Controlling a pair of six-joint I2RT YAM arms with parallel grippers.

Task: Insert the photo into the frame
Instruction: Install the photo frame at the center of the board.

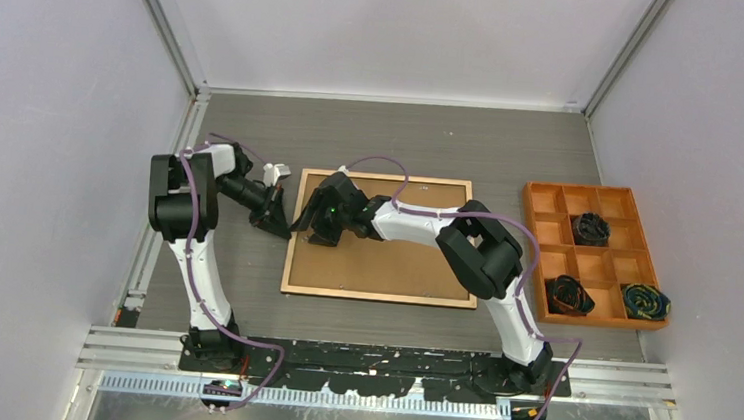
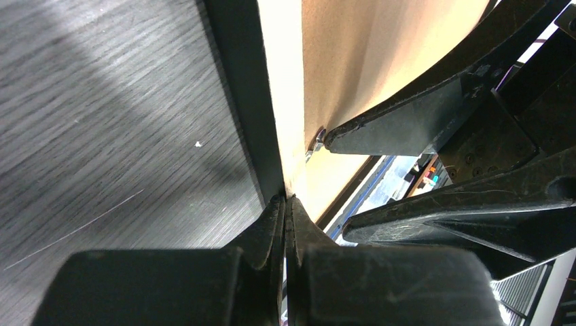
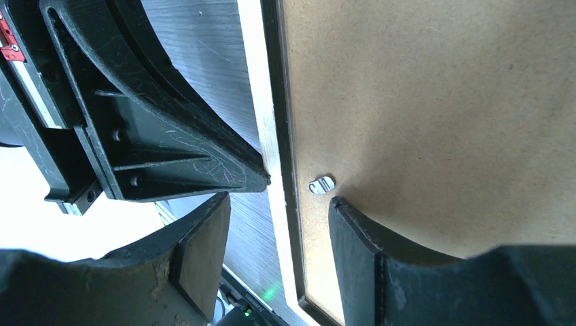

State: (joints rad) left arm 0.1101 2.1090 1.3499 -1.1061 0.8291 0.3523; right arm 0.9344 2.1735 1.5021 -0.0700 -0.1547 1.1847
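Frame (image 1: 381,296) flat, back up; backing board (image 1: 414,259) seated in it; photo not in view. Left gripper (image 2: 285,200) fingers together, tips at frame's left rail; right gripper (image 3: 278,204) apart, straddling that rail, one finger beside metal tab (image 3: 322,184). Frame likely light, stiff; grip by rail edge.

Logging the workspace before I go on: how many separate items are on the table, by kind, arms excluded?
Frame: 1
Brown backing board: 1
Orange tray: 1
Dark coiled bundles: 3
Total: 6
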